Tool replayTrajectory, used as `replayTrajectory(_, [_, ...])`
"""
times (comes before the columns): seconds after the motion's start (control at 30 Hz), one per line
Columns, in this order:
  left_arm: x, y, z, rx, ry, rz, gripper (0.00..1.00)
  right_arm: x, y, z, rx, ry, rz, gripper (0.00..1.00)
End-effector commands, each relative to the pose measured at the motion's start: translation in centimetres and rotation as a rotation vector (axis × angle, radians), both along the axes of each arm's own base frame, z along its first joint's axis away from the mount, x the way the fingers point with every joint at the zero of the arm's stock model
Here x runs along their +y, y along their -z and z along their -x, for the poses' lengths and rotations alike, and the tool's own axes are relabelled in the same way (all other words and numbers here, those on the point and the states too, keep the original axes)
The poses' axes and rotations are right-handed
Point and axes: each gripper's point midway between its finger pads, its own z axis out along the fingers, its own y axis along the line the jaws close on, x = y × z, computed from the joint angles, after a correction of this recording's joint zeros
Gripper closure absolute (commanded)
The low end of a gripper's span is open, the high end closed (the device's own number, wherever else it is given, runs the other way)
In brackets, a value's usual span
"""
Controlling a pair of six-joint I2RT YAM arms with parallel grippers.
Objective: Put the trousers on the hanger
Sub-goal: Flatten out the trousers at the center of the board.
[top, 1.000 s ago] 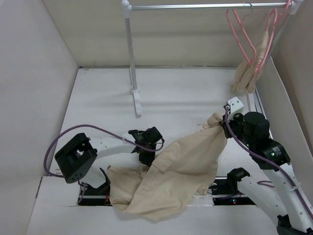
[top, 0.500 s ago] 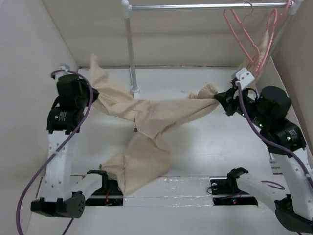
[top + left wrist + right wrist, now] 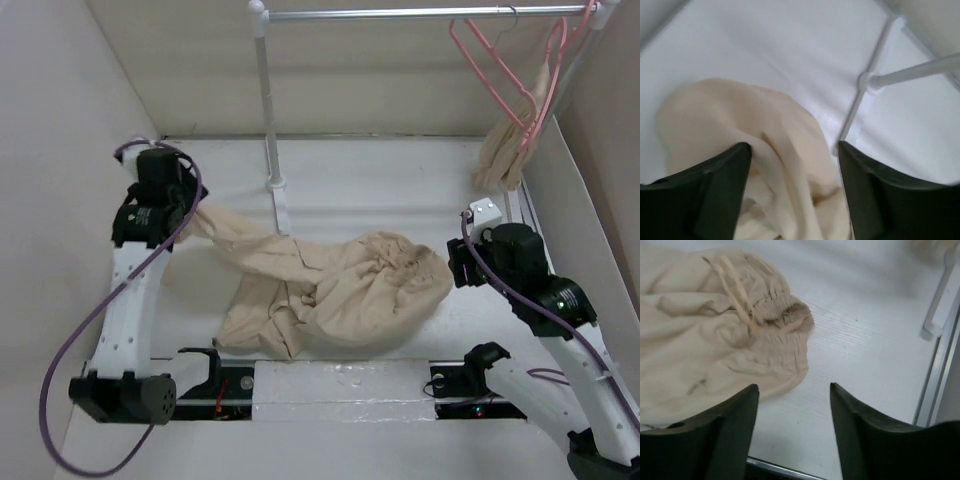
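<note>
The pale beige trousers (image 3: 335,290) lie in a crumpled heap on the white table, one leg trailing up to the left. My left gripper (image 3: 188,215) hangs over that leg end. Its jaws stand open, with cloth (image 3: 765,130) lying loose between and under them (image 3: 792,146). My right gripper (image 3: 455,262) is open just right of the heap, over bare table (image 3: 794,386). The drawstring waistband (image 3: 772,315) lies to its upper left. The empty pink hanger (image 3: 493,70) hangs from the rail at the back right.
A white rack with pole (image 3: 268,100) and foot (image 3: 280,210) stands at the back middle; its rail (image 3: 400,13) runs right. A second pink hanger (image 3: 548,75) holds a bunched beige garment (image 3: 503,152). White walls close in both sides.
Both grippers have opened and let go of the trousers, which fell from being stretched in the air into a heap on the table. The right arm has dropped lower and back.
</note>
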Motion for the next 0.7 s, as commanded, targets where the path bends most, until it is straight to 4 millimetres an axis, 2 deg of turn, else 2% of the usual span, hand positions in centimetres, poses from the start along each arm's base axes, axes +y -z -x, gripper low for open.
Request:
replayTrajectory(0.0, [0.0, 7.3, -1.3, 0.161, 0.024, 0.044, 0.28, -2.0, -2.6, -0.8, -0.057, 0.188, -0.047, 0.33])
replayTrajectory(0.03, [1.5, 8.7, -1.3, 0.19, -0.009, 0.066, 0.22, -1.4, -2.7, -1.1, -0.048, 0.161, -0.052, 0.27])
replayTrajectory(0.07, [1.8, 9.7, -1.7, 0.216, -0.005, 0.089, 0.2, -0.9, -2.9, -1.2, -0.051, 0.139, -0.059, 0.26])
replayTrajectory(0.17, [1.4, 9.8, -2.0, 0.203, 0.024, 0.112, 0.18, 0.7, -1.7, -1.9, -0.044, 0.076, -0.099, 0.29])
replayTrajectory(0.2, [1.0, 9.7, -1.9, 0.195, 0.044, 0.125, 0.19, 1.1, -0.8, -2.2, -0.034, 0.035, -0.072, 0.34])
replayTrajectory(0.23, [0.4, 9.9, -1.8, 0.193, 0.065, 0.124, 0.19, 1.9, 1.0, -2.5, -0.003, 0.01, -0.076, 0.63])
replayTrajectory(0.27, [-1.2, 9.6, -1.6, 0.185, 0.114, 0.112, 0.2, 2.3, 2.6, -2.9, 0.038, 0.001, -0.065, 0.81])
replayTrajectory(0.3, [-2.1, 9.8, -1.4, 0.195, 0.142, 0.106, 0.22, 2.6, 3.3, -3.2, 0.048, -0.007, -0.065, 0.95])
replayTrajectory(0.33, [-3.3, 11.1, -0.7, 0.23, 0.179, 0.107, 0.23, 3.2, 3.3, -4.0, 0.027, -0.025, -0.08, 1.0])
replayTrajectory(0.4, [-6.2, 12.4, 0.3, 0.264, 0.265, 0.103, 0.24, 3.5, 4.6, -5.0, 0.026, -0.015, -0.076, 1.0])
replayTrajectory(0.43, [-6.9, 14.2, 1.2, 0.303, 0.286, 0.105, 0.24, 3.5, 4.0, -6.4, -0.029, 0.001, -0.101, 0.76])
replayTrajectory(0.47, [-7.8, 14.7, 1.7, 0.312, 0.306, 0.1, 0.24, 3.7, 5.0, -7.8, -0.029, 0.002, -0.121, 0.6])
replayTrajectory(0.5, [-8.1, 15.2, 2.2, 0.323, 0.309, 0.101, 0.25, 3.7, 6.5, -7.8, 0.011, 0.004, -0.105, 0.51])
replayTrajectory(0.53, [-8.3, 16.0, 2.8, 0.342, 0.311, 0.103, 0.25, 4.4, 6.7, -8.9, 0.014, -0.035, -0.156, 0.44])
replayTrajectory(0.67, [-8.2, 16.2, 4.1, 0.317, 0.313, 0.121, 0.28, 5.9, 10.6, -10.2, 0.15, -0.079, -0.215, 0.42])
